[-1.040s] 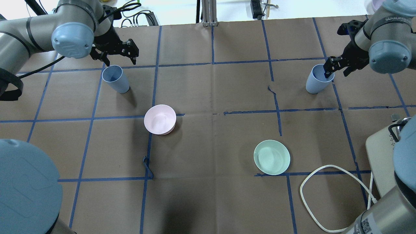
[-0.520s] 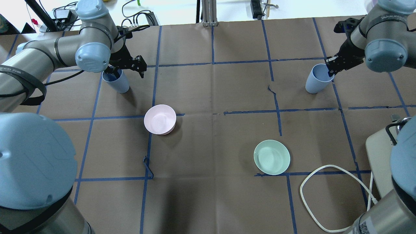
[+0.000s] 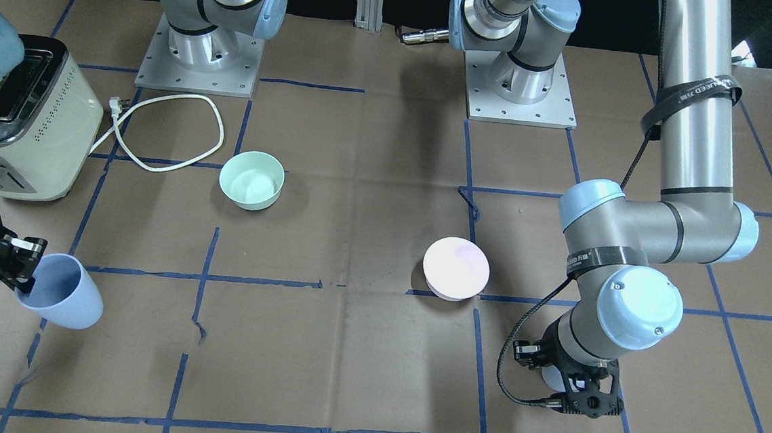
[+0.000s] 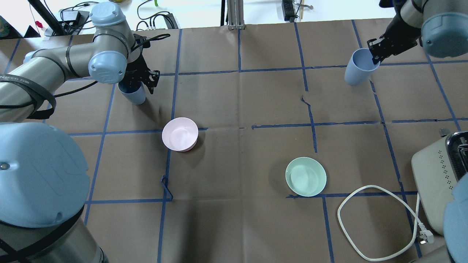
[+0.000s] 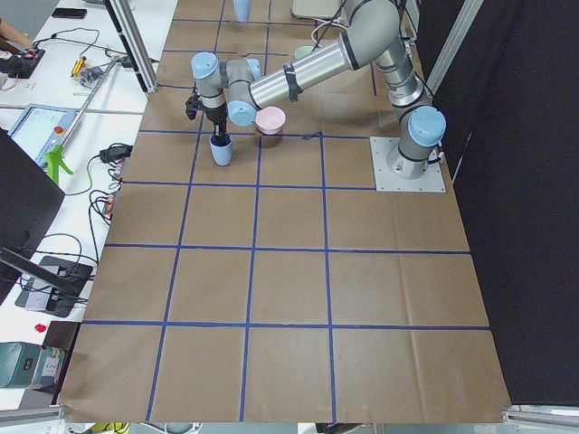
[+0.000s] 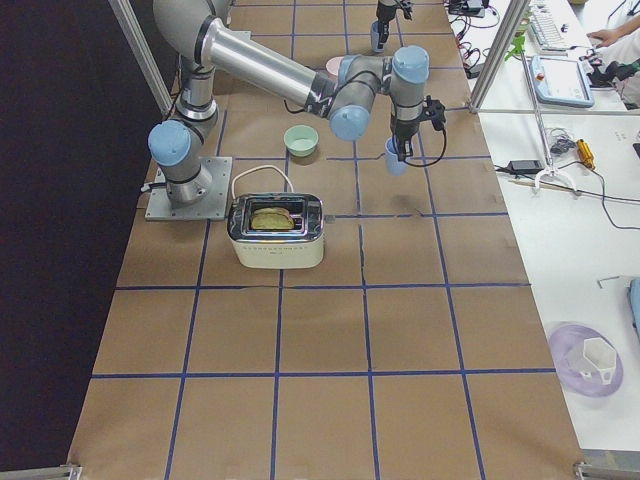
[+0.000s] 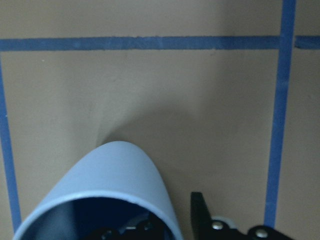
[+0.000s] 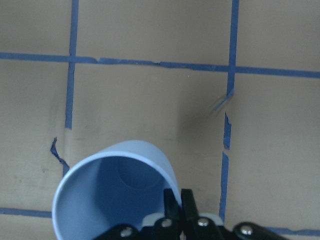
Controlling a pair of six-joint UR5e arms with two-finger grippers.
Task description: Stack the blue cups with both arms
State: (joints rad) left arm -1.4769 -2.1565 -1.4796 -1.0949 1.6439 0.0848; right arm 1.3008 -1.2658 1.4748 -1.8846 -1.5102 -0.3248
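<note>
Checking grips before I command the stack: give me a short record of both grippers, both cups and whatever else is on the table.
left gripper: open, astride the rim of the left blue cup
left blue cup: upright on the table
right gripper: shut on the rim of the right blue cup
right blue cup: tilted, apparently lifted off the table
stacked: no, cups far apart
other items: pink bowl, mint-green bowl, toaster, white cord
</note>
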